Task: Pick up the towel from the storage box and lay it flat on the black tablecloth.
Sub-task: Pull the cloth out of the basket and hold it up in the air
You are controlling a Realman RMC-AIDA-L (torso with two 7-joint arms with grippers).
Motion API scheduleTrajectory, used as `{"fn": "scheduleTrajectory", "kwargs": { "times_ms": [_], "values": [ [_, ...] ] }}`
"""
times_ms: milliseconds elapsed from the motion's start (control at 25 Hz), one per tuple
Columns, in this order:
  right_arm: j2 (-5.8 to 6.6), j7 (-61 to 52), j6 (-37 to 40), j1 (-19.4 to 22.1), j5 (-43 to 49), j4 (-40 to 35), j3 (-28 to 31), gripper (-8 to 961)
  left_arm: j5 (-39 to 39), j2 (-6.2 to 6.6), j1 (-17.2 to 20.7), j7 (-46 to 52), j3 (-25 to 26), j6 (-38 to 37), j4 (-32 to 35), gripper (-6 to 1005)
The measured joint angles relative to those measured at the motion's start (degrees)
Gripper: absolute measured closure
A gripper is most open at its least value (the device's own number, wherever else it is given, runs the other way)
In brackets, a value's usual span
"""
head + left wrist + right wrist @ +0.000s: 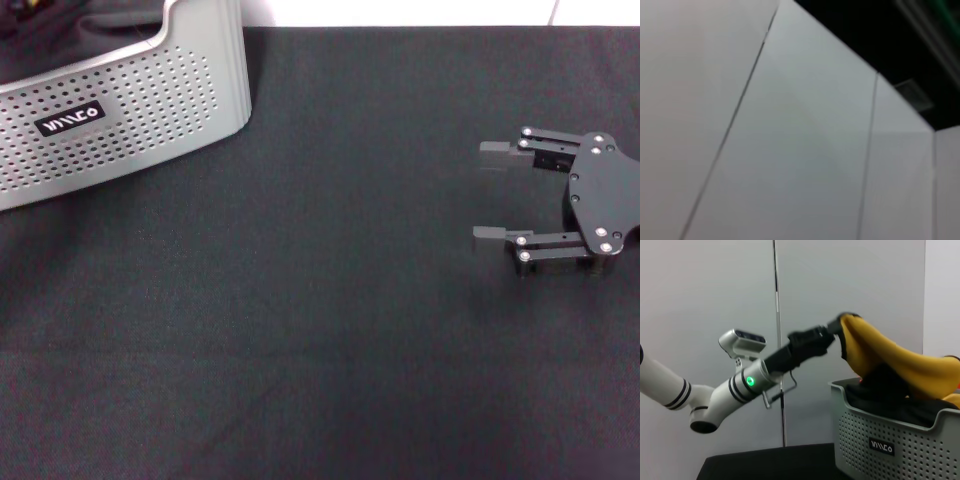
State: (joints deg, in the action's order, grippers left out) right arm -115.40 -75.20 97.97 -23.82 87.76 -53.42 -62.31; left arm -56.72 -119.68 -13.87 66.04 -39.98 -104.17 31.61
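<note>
Towel [890, 357]: yellow-orange side out, lifted above the storage box [880, 440], draped in a long fold. One end hangs pinched at the left claw [836, 330]; the other trails down over the box's far rim. Only the yellow-orange face shows; the grey-green side is not visible from here.

Left claw: seen from the right wrist view only, reaching in above the box at the end of a white arm with a green light on its wrist. Its fingers are closed on the raised edge of the towel. The left wrist view gives only pale wall panels and a dark ceiling strip.

Storage box: light grey, perforated sides, small black label with white lettering on the front wall. Sits at the far left corner of the black tablecloth [320, 330] in the head view [130, 110]. A dark rumpled cloth [900, 407] lies inside it, under the towel.

Right claw [497, 193]: hovers well above the tablecloth on the right side, well apart from the box, fingers spread wide and pointing toward the box, nothing between them.

Black tablecloth: covers the table, plain and matte.
</note>
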Motion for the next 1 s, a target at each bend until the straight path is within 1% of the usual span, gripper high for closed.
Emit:
{"fn": "scheduleTrajectory", "kwargs": {
  "times_ms": [200,400,520,720,880,1000],
  "values": [
    [0.0,0.05,-0.01,0.0,0.19,0.2,0.0,84,-0.02,0.33,0.14,12.12,-0.06,-2.31,5.05,989],
    [0.0,0.87,0.16,0.0,-0.03,0.84,0.0,84,-0.14,0.77,-0.28,22.55,-0.16,-3.99,8.67,989],
    [0.0,1.26,0.17,0.0,-0.06,0.91,0.0,84,-0.16,1.15,-0.7,27.72,-0.93,-5.33,10.91,989],
    [0.0,1.49,0.11,-0.43,-0.09,0.96,0.0,84,0.38,2.12,-1.95,35.92,-4.13,-7.11,14.85,989],
    [-0.06,1.5,0.12,-0.69,-0.55,0.81,0.0,84,0.24,2.58,-2.9,41.07,-4.33,-7.3,17.87,989],
    [-0.08,1.55,0.25,-0.77,-1.16,0.44,0.0,83,0.84,2.99,-3.55,43.63,-4.32,-7.47,18.93,989]
  ]
}}
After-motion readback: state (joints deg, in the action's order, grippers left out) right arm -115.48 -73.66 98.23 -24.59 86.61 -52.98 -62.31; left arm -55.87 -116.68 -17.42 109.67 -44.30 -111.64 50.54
